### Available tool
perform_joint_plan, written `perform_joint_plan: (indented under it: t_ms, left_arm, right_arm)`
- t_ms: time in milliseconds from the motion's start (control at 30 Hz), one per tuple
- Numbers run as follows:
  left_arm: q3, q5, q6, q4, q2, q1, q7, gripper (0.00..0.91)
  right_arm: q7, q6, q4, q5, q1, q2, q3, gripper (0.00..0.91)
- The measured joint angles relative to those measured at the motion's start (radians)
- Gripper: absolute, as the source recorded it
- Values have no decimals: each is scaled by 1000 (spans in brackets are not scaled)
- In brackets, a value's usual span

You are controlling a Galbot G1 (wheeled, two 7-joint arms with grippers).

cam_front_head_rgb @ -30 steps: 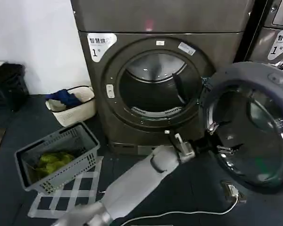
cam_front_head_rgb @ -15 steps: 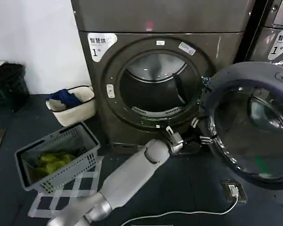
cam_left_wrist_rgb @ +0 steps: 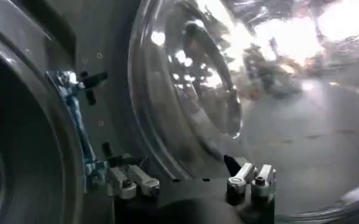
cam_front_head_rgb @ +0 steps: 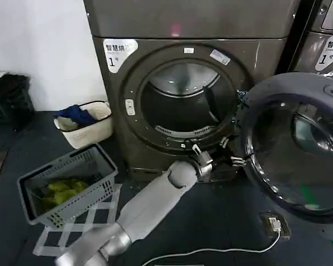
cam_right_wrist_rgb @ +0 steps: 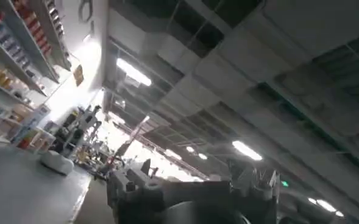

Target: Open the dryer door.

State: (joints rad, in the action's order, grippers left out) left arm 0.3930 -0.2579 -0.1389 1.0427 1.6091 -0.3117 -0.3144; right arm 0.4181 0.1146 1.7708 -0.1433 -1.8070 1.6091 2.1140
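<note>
The dryer door (cam_front_head_rgb: 266, 94) stands swung wide open to the right of the grey-bronze dryer (cam_front_head_rgb: 238, 50), its dark grey inner side and glass facing me. The round drum opening (cam_front_head_rgb: 183, 105) is uncovered. My left gripper (cam_front_head_rgb: 228, 152) reaches across the floor to the gap between the machine front and the door's hinge-side rim, fingers open and holding nothing. The left wrist view has that gripper (cam_left_wrist_rgb: 191, 181) open below the bulging door glass (cam_left_wrist_rgb: 191, 79). My right gripper (cam_right_wrist_rgb: 194, 173) points up at a ceiling, open and empty.
A grey basket (cam_front_head_rgb: 66, 185) with green items sits on the floor at the left, beside a white basket (cam_front_head_rgb: 86, 122) with blue cloth. A plug and white cable (cam_front_head_rgb: 272, 224) lie under the door. A neighbouring machine (cam_front_head_rgb: 327, 39) stands at the right.
My left gripper has drawn back leftward from the door's lower rim toward the machine front. The door swung slightly wider early on and now holds still.
</note>
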Motion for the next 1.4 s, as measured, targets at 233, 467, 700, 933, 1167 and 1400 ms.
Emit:
perform_joint_plan:
  t_ms: [233,467,700,933,1167,1400]
  left_arm:
    - [10,0,27,55,0,-29,-71,907]
    - [29,-41,106,275,0,-98,-84,907]
    - [0,-102,180,555,-113,-175,-51,907]
    - [-75,-192,254,791,-433,-262,-4,907]
    - [-214,-295,316,965,-664,-382,62,907]
    - [-398,-369,402,1070,-830,-544,156,907]
  right_arm:
    - [-19,-1,19,-5,2,0,-11,907]
    - [-34,3,20,-16,-1,0,-29,907]
    - [-52,-2,29,-80,1,0,-61,907]
    - [-59,0,49,-92,7,0,-85,907]
    - [-63,6,50,-93,8,0,-106,907]
    - [-65,7,58,-91,12,0,-130,907]
